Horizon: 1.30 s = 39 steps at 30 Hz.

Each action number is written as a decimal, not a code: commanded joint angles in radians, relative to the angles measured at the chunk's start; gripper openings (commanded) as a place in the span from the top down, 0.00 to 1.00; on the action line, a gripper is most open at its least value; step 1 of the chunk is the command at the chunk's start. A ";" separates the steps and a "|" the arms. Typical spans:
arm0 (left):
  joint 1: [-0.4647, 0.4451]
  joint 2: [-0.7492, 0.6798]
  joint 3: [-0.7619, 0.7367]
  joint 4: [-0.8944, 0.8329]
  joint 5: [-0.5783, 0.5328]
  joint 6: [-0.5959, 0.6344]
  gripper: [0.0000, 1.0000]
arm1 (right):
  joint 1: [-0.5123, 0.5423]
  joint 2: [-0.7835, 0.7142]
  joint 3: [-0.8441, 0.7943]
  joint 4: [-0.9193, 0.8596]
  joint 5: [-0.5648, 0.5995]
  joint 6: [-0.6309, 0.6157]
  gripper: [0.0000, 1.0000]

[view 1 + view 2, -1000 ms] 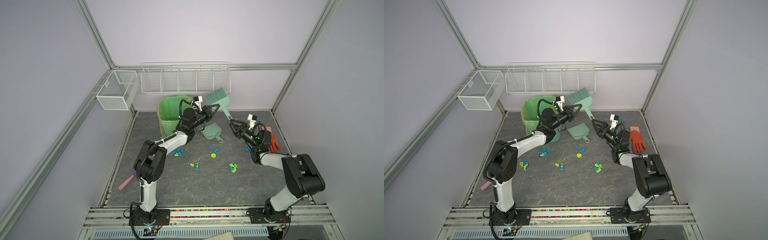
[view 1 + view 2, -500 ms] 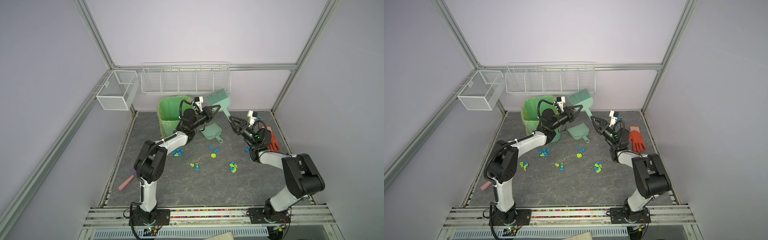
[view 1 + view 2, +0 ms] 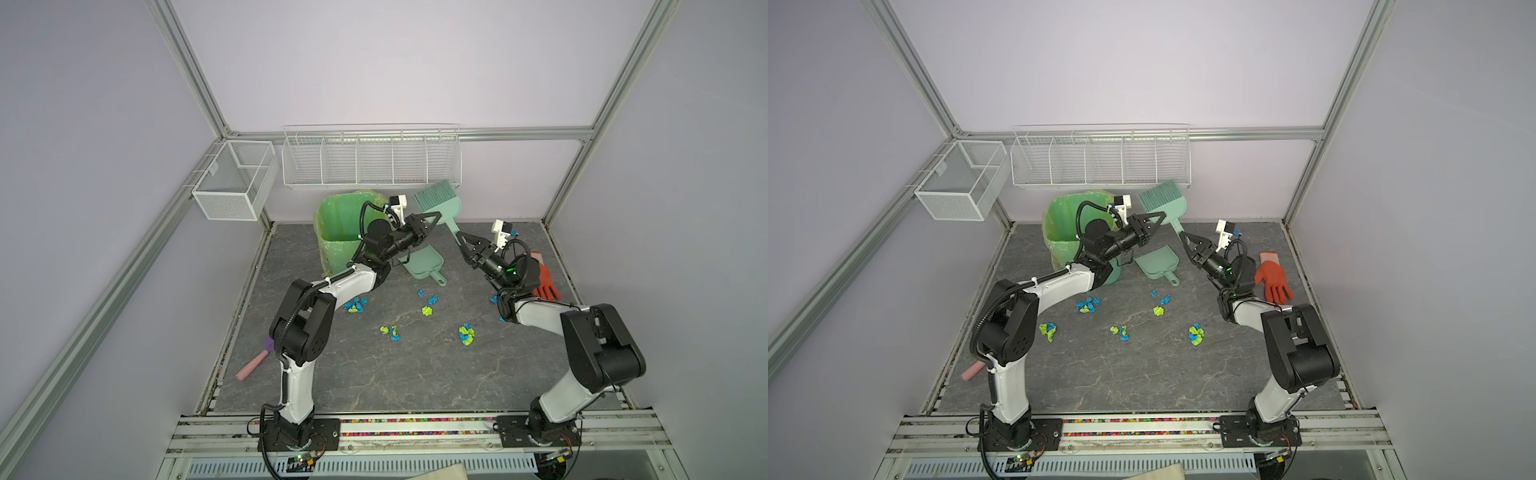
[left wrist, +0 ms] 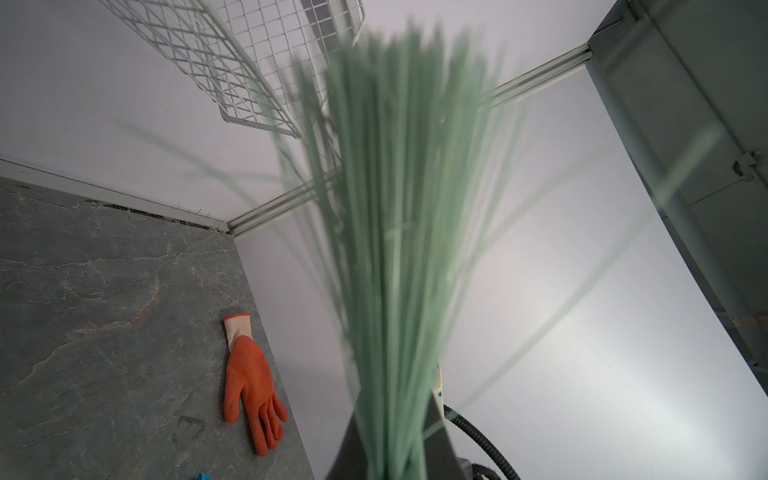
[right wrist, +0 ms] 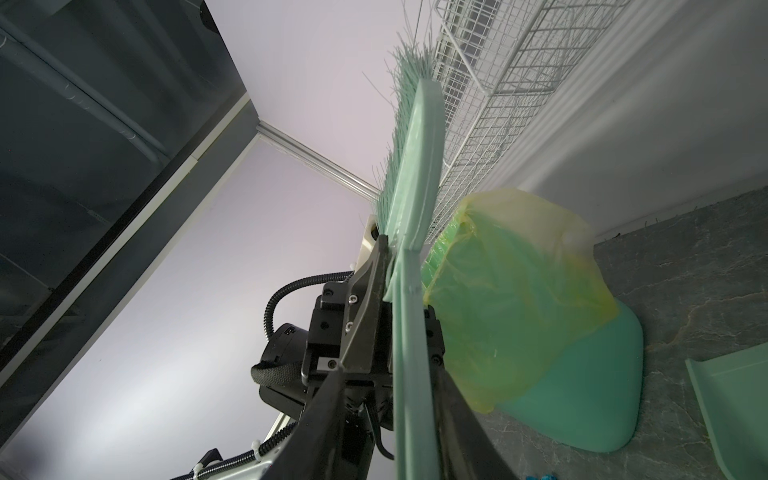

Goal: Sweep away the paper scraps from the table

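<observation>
The bench [image 3: 374, 374], a dark veined slab, lies beneath both grippers. A lined bin [image 3: 336, 232] stands behind the left gripper [image 3: 432, 218], ready for waste. The hand brush [image 3: 438, 199] is clamped at its neck by the left gripper, bristles upward. Its handle slants down to the right gripper [image 3: 462, 243], whose jaws stand narrow either side of it — firm contact cannot be told; apparently a handover. The dustpan [image 3: 422, 259] lies flat below both grippers. The paper scraps [image 3: 466, 334] are scattered on the bench below the grippers, toward the arm bases — unswept.
</observation>
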 commanded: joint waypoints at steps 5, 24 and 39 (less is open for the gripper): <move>-0.002 0.009 -0.012 0.054 0.025 -0.009 1.00 | 0.010 0.019 0.035 0.065 0.006 0.039 0.69; -0.001 -0.002 -0.035 0.054 0.041 -0.005 1.00 | 0.010 0.012 0.036 0.062 0.016 0.034 0.86; -0.001 -0.086 -0.101 0.018 0.026 0.038 0.49 | -0.029 -0.057 -0.018 -0.091 -0.017 -0.028 0.93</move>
